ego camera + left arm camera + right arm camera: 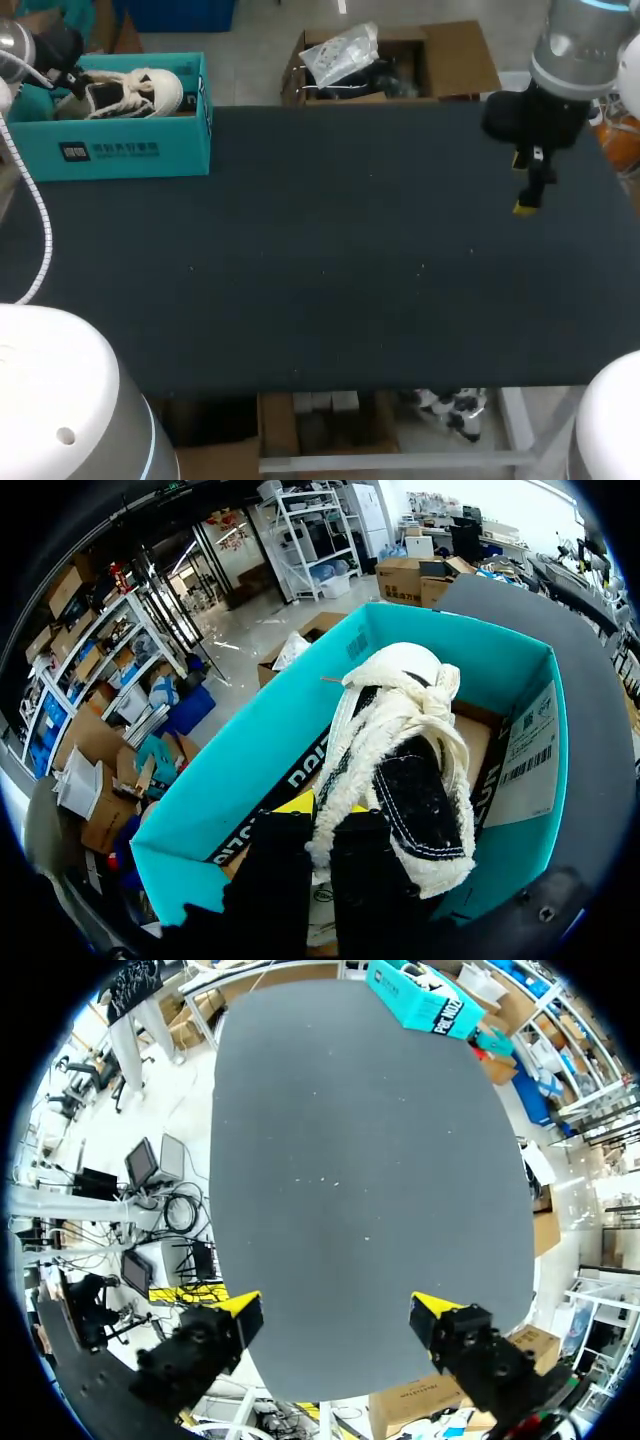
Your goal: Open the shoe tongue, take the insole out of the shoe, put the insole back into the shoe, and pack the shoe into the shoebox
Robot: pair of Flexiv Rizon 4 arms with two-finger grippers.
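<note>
The teal shoebox (120, 140) stands at the table's far left corner and shows small, far ahead of the fingers, in the right wrist view (425, 995). Inside it lies a white fleece-lined shoe (130, 92) with a black tongue (420, 800), toe pointing away from my left gripper. My left gripper (68, 72) is down in the box at the shoe's heel end, and the left wrist view shows this gripper (320, 818) shut on the fleece heel collar of the shoe (400, 720). My right gripper (528, 195) hangs open and empty above the table's right side, with only bare mat between its fingers (335, 1310).
The black table mat (330, 260) stretches from the box to the right edge. A white coiled cable (40, 220) from my left arm hangs over the table's left edge.
</note>
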